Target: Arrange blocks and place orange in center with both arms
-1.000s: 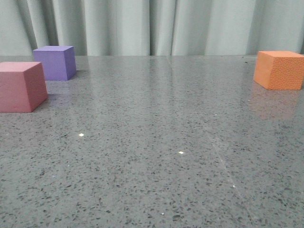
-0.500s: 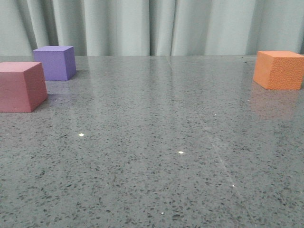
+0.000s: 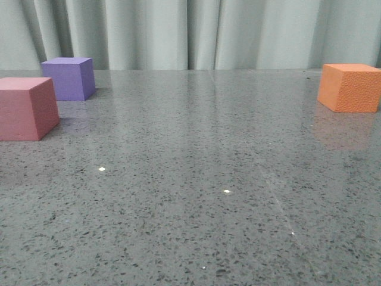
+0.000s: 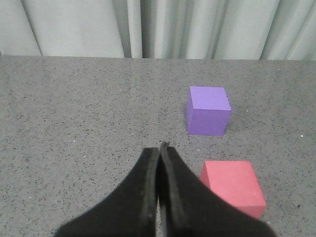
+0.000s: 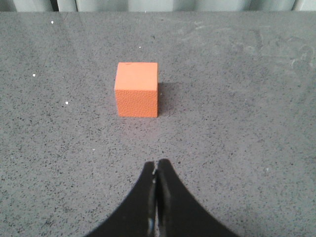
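The orange pebbled foam cube is sitting way over on the far right of the speckled grey stone table, so it's nowhere near the center where the task wants it. The pink-red matte foam cube and the purple matte foam cube are both bunched up on the far left, purple a bit farther back, close to each other but not touching. That split looks like it's why both arms are needed: each side gets its own job. The black right gripper has its jaws pressed together, holding nothing, and it's lined up roughly in front of the orange cube but well short of it. The black left gripper is also clamped closed on nothing, hanging near the pink-red one, with the purple one farther off. Probably both need to open up before any grab.
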